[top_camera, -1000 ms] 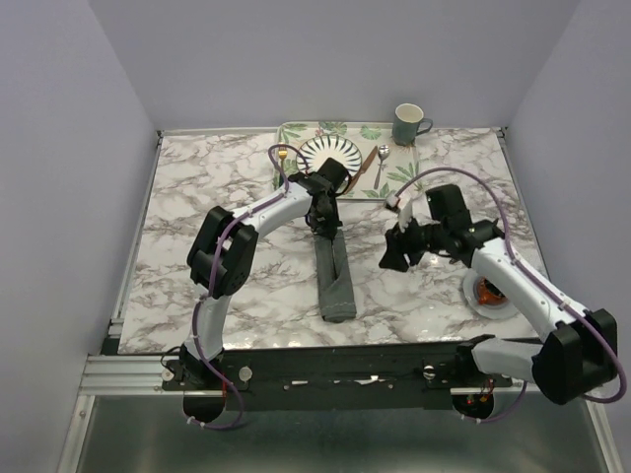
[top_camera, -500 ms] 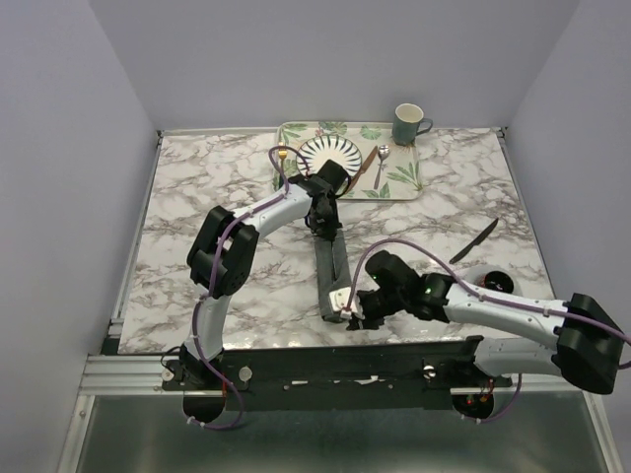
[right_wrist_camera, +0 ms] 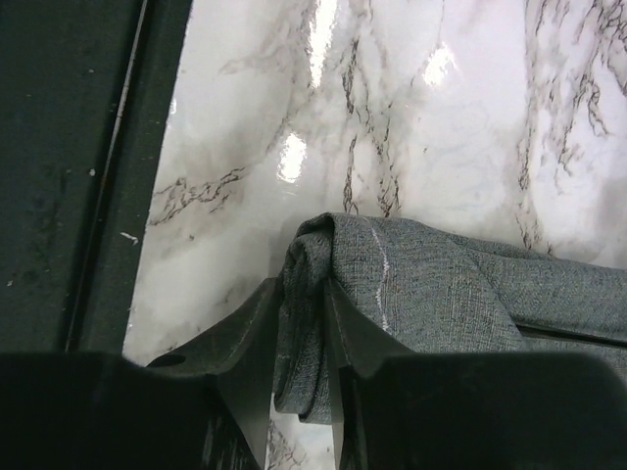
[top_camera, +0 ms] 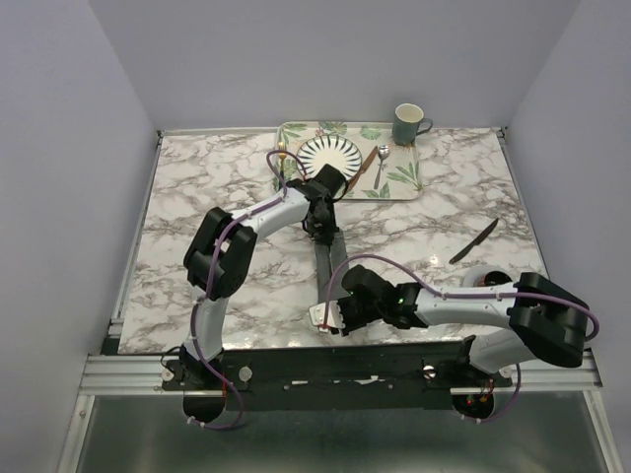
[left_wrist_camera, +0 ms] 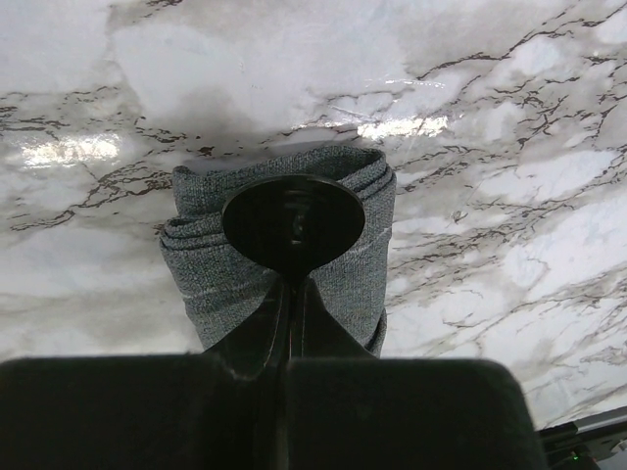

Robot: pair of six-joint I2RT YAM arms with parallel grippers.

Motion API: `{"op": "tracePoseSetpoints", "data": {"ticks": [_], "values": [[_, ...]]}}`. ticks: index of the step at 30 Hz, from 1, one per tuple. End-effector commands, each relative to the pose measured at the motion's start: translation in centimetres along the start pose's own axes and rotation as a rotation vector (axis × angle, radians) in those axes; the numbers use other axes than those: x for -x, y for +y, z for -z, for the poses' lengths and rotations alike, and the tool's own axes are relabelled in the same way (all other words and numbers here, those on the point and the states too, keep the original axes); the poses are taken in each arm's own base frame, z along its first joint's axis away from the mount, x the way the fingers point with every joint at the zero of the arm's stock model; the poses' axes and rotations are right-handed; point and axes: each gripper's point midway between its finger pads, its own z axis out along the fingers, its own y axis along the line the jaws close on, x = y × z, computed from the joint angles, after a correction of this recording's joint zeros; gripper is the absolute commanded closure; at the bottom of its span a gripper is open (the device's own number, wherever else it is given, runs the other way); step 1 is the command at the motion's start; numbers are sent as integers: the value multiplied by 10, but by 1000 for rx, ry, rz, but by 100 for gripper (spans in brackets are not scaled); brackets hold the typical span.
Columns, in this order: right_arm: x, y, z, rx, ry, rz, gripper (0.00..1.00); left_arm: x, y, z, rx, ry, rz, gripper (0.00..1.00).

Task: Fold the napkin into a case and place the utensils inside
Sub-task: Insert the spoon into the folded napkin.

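Marble worktop (top_camera: 197, 197): limp napkin (top_camera: 332, 261), right tool (right_wrist_camera: 306, 294) clamped on its end farthest from the plate (top_camera: 330, 155); left tool (top_camera: 320, 223), closed, pins the other end.

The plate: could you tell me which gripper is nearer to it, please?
Left. The left gripper sits on the far end of the napkin, just short of the plate; the right gripper pinches its near end, by the near edge of the table.

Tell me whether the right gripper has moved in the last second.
Yes. The right gripper has swung left and toward the near edge of the table, and now grips the near end of the case.
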Motion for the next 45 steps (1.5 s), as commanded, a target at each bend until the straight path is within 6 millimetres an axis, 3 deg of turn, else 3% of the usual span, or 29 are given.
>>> {"op": "tracePoseSetpoints", "data": {"ticks": [1, 10, 25, 27, 31, 32, 40, 44, 45], "values": [[-6, -19, -9, -87, 49, 33, 68, 4, -10, 22, -46, -29, 5, 100], [-10, -25, -12, -113, 68, 24, 70, -11, -9, 30, -50, 1, 8, 100], [-13, -29, -13, -132, 79, 43, 70, -29, 2, 18, -21, 47, -1, 100], [-13, -29, -13, -130, 82, 46, 69, -28, 1, 19, -20, 42, -7, 94], [-8, -31, -8, -143, 66, 52, 65, -20, -1, 22, -20, 23, -20, 77], [-7, -30, -7, -140, 61, 57, 64, -18, -3, 24, -24, 19, -26, 67], [8, -26, 7, -121, 9, 76, 54, 0, -13, 40, -53, -43, -53, 57], [33, -30, 26, -133, -56, 54, 49, 27, -23, 65, -91, -138, -100, 53], [46, -39, 40, -180, -87, 20, 46, 41, -21, 71, -90, -183, -100, 51]]}}
